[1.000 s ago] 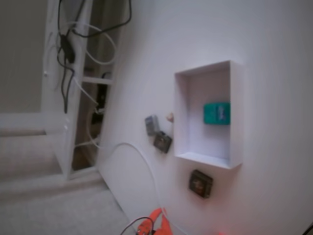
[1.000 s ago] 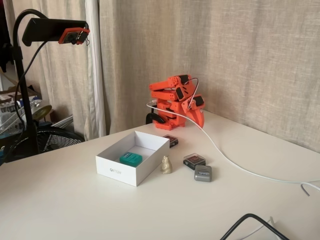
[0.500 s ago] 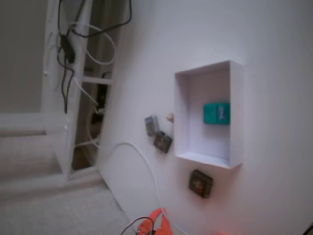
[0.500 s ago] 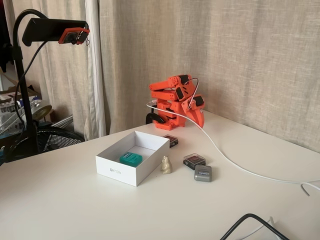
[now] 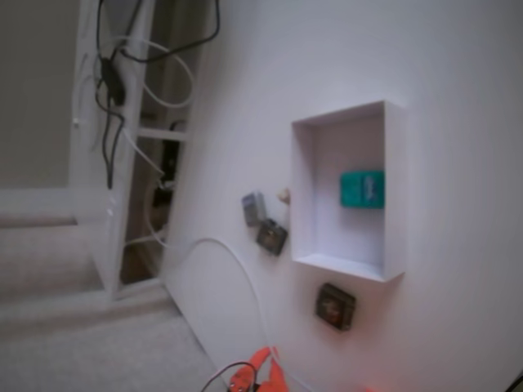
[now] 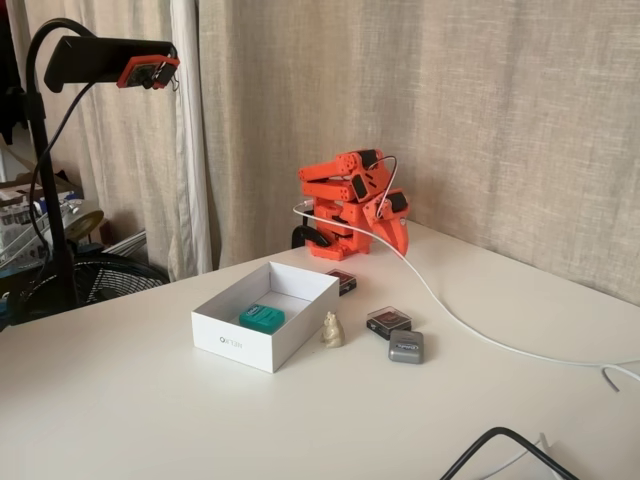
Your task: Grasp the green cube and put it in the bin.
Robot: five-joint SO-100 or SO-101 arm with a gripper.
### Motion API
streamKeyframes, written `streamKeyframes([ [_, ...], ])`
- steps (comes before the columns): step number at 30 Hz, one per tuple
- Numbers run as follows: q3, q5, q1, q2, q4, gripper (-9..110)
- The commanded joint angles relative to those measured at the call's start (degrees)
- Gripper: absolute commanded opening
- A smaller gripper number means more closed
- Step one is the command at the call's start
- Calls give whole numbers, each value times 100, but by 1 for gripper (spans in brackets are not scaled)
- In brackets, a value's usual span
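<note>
The green cube is sitting inside the bin, flat on the floor of it, showing teal against the white in both fixed views. It is resting close against one side wall, not out in the middle. The arm is folding down on its base at the far end of the table, well apart from the bin, looking parked. The gripper is pointing down beside the base with nothing in it; I cannot tell whether the jaws are apart or together from here. Outside the bin, a dark block and a grey block are lying just beside each other, with a small pale figure close against the bin's wall and another dark block nearer the arm. A white cable is trailing across the table. Judging by this, the task looks done.
</note>
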Motion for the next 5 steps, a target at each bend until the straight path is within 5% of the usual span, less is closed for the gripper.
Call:
streamKeyframes([
  [1, -185, 18, -9, 44, 9, -8],
  [5, -185, 18, -9, 44, 9, -8],
])
